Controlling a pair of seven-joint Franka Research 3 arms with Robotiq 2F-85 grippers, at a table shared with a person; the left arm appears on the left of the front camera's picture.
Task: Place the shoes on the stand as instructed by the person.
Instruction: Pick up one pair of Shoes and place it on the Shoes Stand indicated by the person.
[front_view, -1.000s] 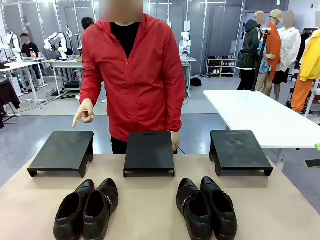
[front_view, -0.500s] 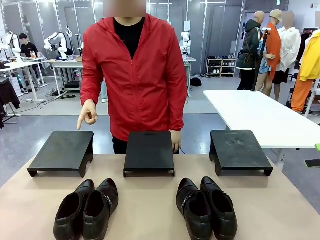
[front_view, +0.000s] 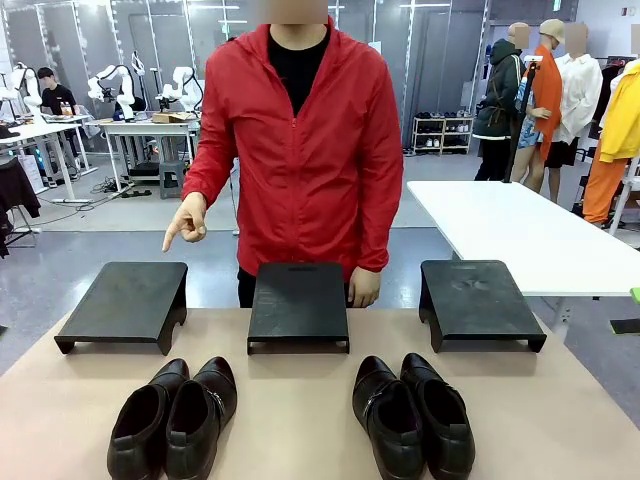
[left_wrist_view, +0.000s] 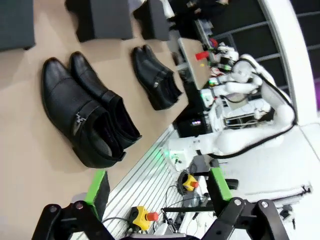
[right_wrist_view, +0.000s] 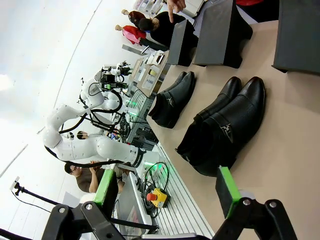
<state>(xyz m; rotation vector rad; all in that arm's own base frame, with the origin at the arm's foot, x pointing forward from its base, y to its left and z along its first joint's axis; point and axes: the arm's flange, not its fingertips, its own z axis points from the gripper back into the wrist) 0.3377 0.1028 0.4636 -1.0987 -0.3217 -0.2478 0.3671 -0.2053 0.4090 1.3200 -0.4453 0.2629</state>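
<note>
Two pairs of glossy black shoes rest on the tan table, the left pair (front_view: 175, 418) and the right pair (front_view: 412, 415). Behind them stand three black stands: left (front_view: 125, 300), middle (front_view: 298, 305), right (front_view: 480, 303). The person (front_view: 310, 150) in a red jacket points a finger of one hand (front_view: 187, 220) down over the left stand. My left gripper (left_wrist_view: 157, 187) is open and empty, back from the left pair (left_wrist_view: 87, 120). My right gripper (right_wrist_view: 166, 187) is also open and empty, back from the right pair (right_wrist_view: 225, 127).
The person's other hand (front_view: 365, 290) hangs by the middle stand's far edge. A white table (front_view: 520, 235) stands at the right beyond my table. The right arm (left_wrist_view: 240, 130) appears in the left wrist view, the left arm (right_wrist_view: 85, 145) in the right wrist view.
The person has straightened up and shifted right. The pointing hand rose slightly and moved right, still over the left stand. Shoes and stands have not moved.
</note>
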